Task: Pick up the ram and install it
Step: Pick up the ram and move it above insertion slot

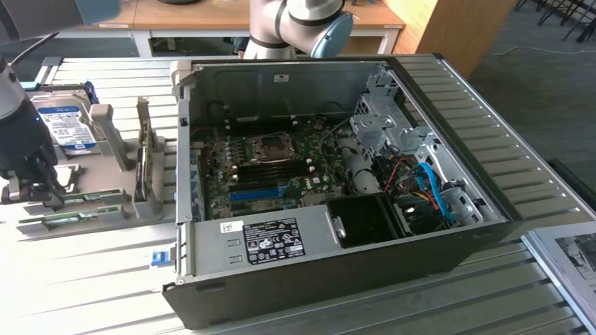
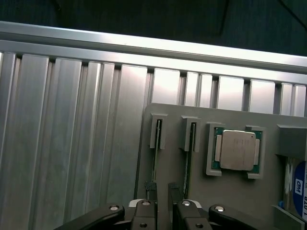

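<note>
Two green ram sticks stand on edge in slots of a grey holder [image 1: 112, 206] to the exterior view's left of the computer case; the nearer-to-gripper ram [image 1: 82, 201] and the second ram [image 1: 65, 222] lie side by side. In the wrist view they appear edge-on as the first ram [image 2: 156, 151] and the second ram [image 2: 190, 153]. My gripper [image 1: 45, 197] hangs just over the holder's end, open, its dark fingertips [image 2: 150, 188] a narrow gap apart above the sticks' ends; gripper [image 2: 162, 189] holds nothing.
The holder also carries a silver processor [image 2: 237, 151] and a hard drive [image 1: 65, 125] with a blue-white label. The open case [image 1: 447, 230] holds the motherboard with dark memory slots [image 1: 275, 167]. The slatted aluminium table [image 2: 72, 143] runs all around.
</note>
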You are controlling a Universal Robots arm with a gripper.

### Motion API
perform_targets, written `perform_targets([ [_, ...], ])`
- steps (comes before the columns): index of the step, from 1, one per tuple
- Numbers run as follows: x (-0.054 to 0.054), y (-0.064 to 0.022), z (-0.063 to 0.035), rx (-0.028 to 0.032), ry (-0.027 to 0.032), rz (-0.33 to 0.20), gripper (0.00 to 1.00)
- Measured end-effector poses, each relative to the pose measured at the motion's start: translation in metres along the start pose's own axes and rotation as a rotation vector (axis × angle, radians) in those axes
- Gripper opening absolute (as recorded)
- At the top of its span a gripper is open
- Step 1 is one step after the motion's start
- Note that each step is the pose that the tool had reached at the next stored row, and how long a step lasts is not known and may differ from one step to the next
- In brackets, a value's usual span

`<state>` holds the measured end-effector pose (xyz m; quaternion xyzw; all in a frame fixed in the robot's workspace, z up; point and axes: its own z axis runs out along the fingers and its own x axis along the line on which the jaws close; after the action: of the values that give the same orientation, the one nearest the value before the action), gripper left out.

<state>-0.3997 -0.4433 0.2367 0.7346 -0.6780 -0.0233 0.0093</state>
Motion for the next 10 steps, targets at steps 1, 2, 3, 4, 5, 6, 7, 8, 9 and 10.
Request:
perform_targets([
  [1, 0.0, 0.0, 0.0, 0.0, 0.0, 0.0, 0.24],
  [2, 0.0, 0.0, 0.0001, 0.0001, 0.0, 0.0, 0.24],
  [3, 0.0, -0.0001, 0.0001, 0.0002, -0.0001, 0.0, 0.24],
  [4, 0.0001, -0.0001, 0.0002, 0.0003, -0.0002, 0.0, 0.24],
  [5, 0.0005, -0.0001, 0.0003, 0.0005, -0.0002, 0.0, 0.24],
  [6, 0.001, -0.0001, 0.0003, 0.0005, -0.0002, 0.0, 0.24],
  [7, 0.0015, 0.0, 0.0002, 0.0002, -0.0001, 0.0, 0.24],
  [8, 0.0019, 0.0001, 0.0002, 0.0003, -0.0001, 0.0, 0.24],
  [9, 0.0025, 0.0001, 0.0002, 0.0003, -0.0002, 0.0, 0.24],
  [10, 0.0031, 0.0002, 0.0001, 0.0002, -0.0001, 0.0, 0.24],
])
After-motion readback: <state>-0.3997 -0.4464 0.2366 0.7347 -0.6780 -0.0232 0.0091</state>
